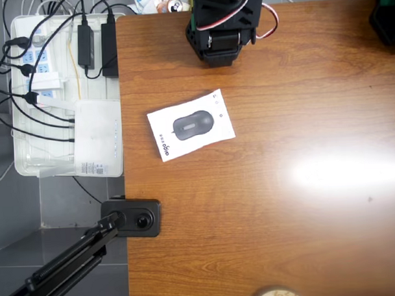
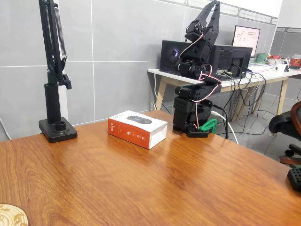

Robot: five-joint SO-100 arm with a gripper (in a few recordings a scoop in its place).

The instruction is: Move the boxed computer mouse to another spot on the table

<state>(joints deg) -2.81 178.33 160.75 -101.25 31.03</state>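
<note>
The boxed computer mouse [image 1: 191, 125] lies flat on the wooden table [image 1: 285, 236], left of centre in the overhead view, its long side a little tilted. From the side, the box [image 2: 137, 128] shows a white top with a dark mouse and an orange-red side. The black arm [image 1: 222, 20] stands folded at the table's far edge, just behind the box. Its gripper [image 2: 212, 9] points straight up, high above the table [image 2: 155, 183] and well clear of the box. The fingers meet at the tip, shut, with nothing between them.
A white tray [image 1: 29, 154] with power strips, cables and a white router-like device sits off the table's left edge. A black clamp stand [image 1: 132, 217] [image 2: 56, 127] grips that edge. A round wooden disc [image 1: 276, 294] [image 2: 11, 214] lies at the near edge.
</note>
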